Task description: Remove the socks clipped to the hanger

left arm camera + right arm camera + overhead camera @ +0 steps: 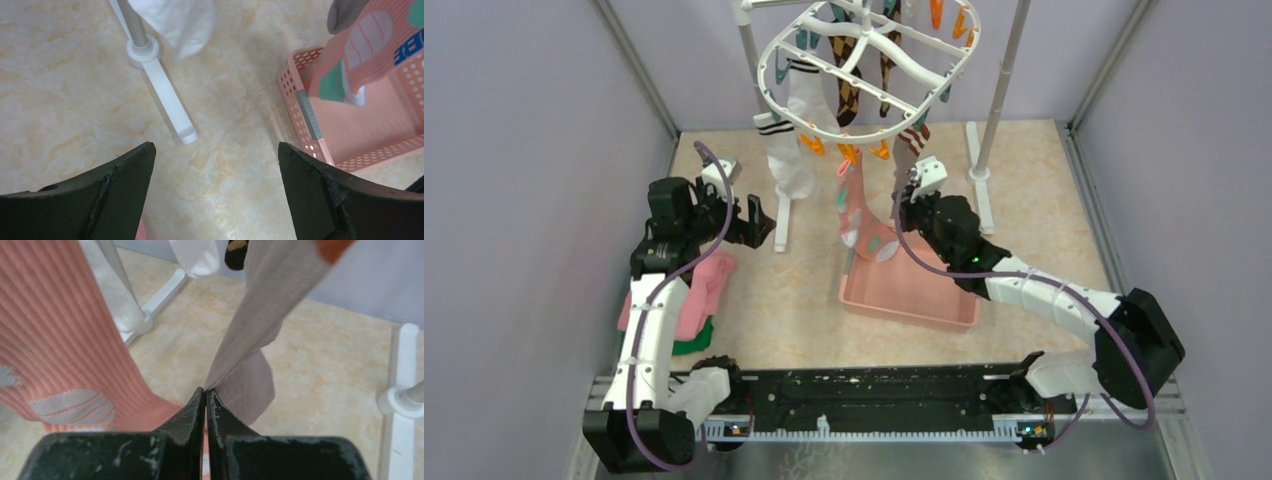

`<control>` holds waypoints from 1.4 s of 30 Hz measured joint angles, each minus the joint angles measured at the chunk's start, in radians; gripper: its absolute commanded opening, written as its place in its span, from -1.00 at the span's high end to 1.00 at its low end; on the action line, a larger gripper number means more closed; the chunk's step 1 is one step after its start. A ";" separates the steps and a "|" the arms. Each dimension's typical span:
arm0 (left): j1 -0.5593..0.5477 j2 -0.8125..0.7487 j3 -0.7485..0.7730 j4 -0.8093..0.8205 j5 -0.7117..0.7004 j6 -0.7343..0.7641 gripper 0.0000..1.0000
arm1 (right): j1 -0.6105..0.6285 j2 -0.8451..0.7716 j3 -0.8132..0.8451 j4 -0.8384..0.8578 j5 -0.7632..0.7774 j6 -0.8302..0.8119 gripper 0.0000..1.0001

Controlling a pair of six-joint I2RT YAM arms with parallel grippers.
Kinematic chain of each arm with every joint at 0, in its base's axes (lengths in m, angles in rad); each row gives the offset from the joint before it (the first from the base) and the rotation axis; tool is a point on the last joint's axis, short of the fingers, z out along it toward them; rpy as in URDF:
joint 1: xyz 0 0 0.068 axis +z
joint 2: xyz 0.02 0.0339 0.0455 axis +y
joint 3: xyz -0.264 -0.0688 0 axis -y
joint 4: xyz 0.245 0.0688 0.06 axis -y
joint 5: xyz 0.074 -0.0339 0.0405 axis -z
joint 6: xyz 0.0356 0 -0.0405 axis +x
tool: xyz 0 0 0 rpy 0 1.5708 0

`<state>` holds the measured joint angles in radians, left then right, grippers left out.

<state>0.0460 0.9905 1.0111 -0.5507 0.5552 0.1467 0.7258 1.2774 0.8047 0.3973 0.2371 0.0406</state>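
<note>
One sock in hand: the grey sock (250, 335) was pinched between your right gripper (205, 390) fingers, closed together.
Left gripper (215, 150): spread wide, empty.
Next: you needed a steady downward tug to free it from the hanger (762, 62).

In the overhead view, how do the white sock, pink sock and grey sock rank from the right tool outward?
1. Grey sock, pinched in the right tool.
2. Pink sock, just left.
3. White sock, farther left.
</note>
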 measured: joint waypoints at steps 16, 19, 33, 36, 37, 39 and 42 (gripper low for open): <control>0.000 0.006 -0.056 0.142 -0.058 -0.016 -0.98 | 0.108 0.174 0.081 -0.030 0.066 0.034 -0.46; 0.000 0.021 -0.077 0.182 -0.073 -0.021 -0.98 | 0.110 0.172 0.079 -0.048 0.121 0.038 -0.97; 0.000 0.182 -0.410 0.602 -0.293 -0.048 -0.98 | -0.168 -0.151 -0.250 -0.058 0.535 0.125 -0.97; 0.000 0.238 -0.485 0.719 -0.332 -0.053 -0.98 | -0.207 -0.169 -0.387 0.054 0.645 0.083 -0.97; 0.000 0.253 -0.508 0.763 -0.341 -0.058 -0.98 | -0.212 -0.167 -0.420 0.084 0.670 0.065 -0.97; 0.000 0.279 -0.547 0.840 -0.359 -0.067 -0.98 | -0.220 -0.152 -0.475 0.159 0.718 0.030 -0.97; 0.000 0.300 -0.557 0.885 -0.368 -0.082 -0.98 | -0.231 -0.141 -0.486 0.209 0.738 0.005 -0.97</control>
<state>0.0463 1.2903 0.4538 0.3344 0.1875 0.0647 0.4946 1.1362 0.3191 0.6067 0.9749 0.0456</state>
